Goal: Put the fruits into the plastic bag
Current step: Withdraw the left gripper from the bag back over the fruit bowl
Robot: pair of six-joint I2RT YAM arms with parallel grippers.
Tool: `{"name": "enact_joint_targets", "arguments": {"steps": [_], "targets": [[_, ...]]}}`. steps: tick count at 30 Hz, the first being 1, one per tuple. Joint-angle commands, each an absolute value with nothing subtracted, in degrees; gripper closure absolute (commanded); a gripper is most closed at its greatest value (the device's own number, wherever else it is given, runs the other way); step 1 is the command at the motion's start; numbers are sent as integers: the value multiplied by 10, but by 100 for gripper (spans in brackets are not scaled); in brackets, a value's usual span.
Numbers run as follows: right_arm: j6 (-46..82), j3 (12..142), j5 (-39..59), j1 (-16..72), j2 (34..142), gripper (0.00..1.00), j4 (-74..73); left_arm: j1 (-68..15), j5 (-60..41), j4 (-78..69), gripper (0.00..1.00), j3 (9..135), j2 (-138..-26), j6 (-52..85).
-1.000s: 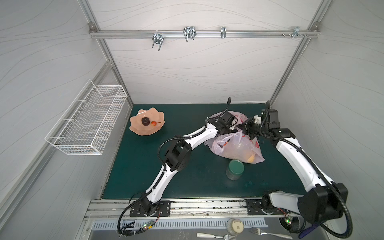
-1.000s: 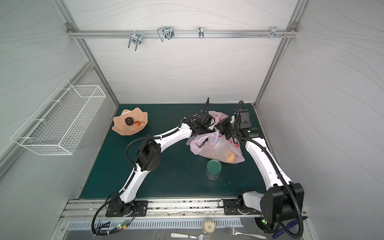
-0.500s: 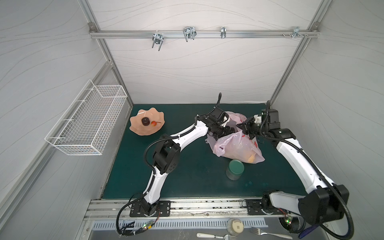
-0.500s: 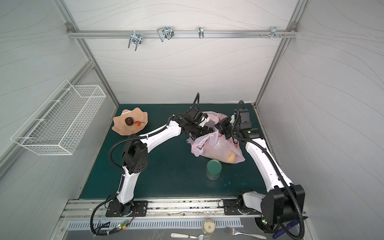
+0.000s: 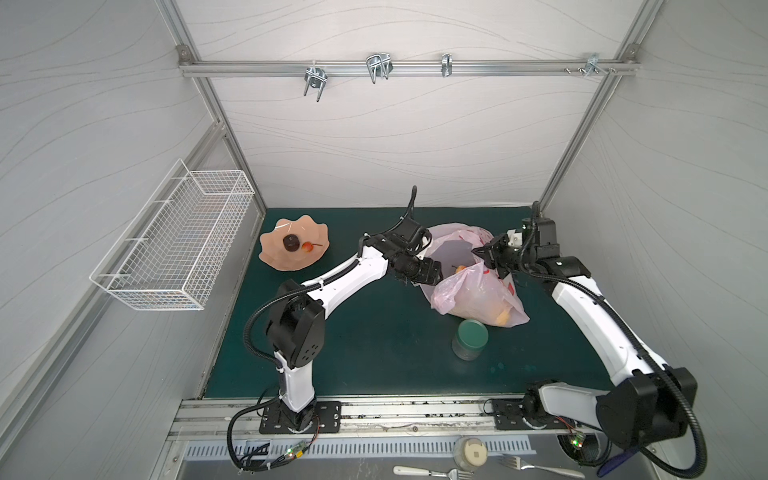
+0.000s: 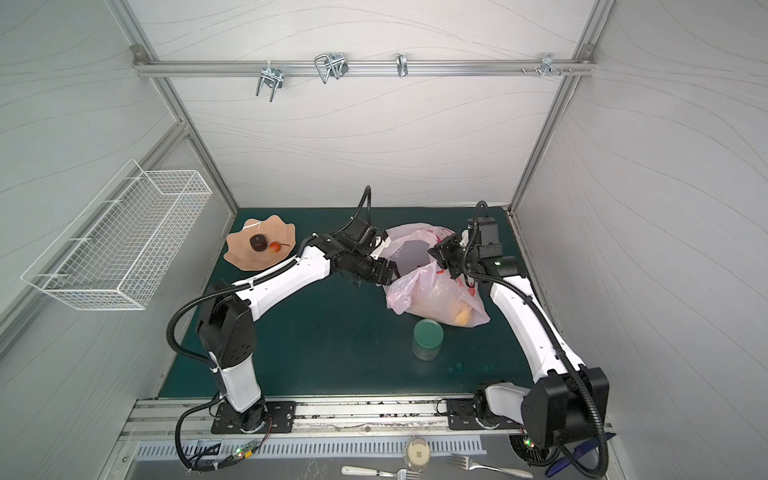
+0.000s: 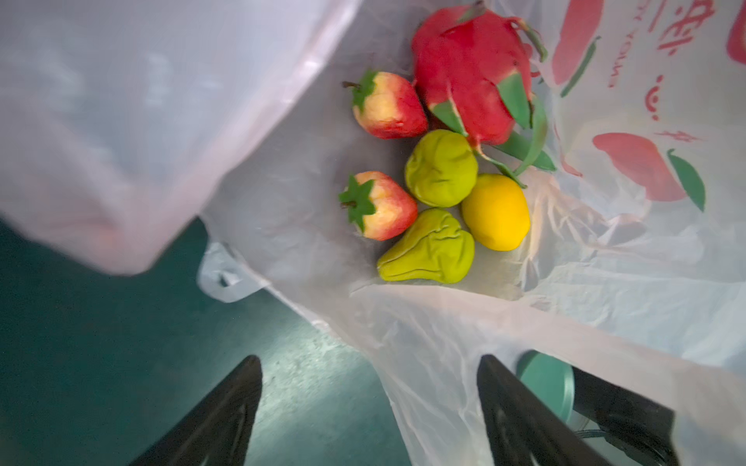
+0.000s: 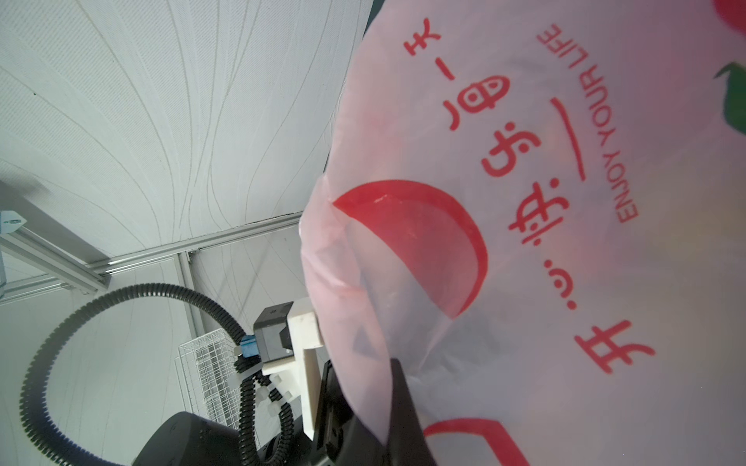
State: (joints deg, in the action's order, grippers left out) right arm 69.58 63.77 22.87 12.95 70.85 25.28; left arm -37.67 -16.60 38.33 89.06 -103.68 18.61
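The left tool [image 7: 368, 363] stands wide and empty at the mouth of the plastic bag [image 5: 478, 291], one finger [image 7: 508, 411] seemingly under its film. The right tool [image 5: 484, 254] is pinched shut on the bag's rim, holding it up. Six fruits [image 7: 440, 169] lie inside the bag; a dark brown fruit [image 5: 291, 243] and a cherry [image 5: 306, 247] wait on a dish [image 5: 282, 264] well apart from it. A move away could snag the film and tip the bag; the thin rim might also slip free, closing the mouth.

Peach scalloped dish [image 5: 277, 258] and green-lidded jar [image 5: 469, 338] on green mat [image 5: 374, 332]; wire basket [image 5: 174, 237] on wall; 2 forks [image 5: 409, 471].
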Motion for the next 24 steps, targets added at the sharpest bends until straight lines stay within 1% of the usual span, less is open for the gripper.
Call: {"name": "enact_joint_targets", "arguments": {"steps": [1, 7, 15, 24], "targets": [[709, 641, 227, 129, 712, 100, 240, -350, -94, 404, 15, 878, -988, 159], [709, 639, 227, 129, 711, 100, 237, -282, -37, 448, 15, 857, -951, 144], [709, 632, 226, 128, 703, 100, 237, -209, 27, 466, 15, 834, -916, 152], [710, 627, 225, 125, 695, 100, 238, -133, 33, 467, 15, 815, -904, 151]]}}
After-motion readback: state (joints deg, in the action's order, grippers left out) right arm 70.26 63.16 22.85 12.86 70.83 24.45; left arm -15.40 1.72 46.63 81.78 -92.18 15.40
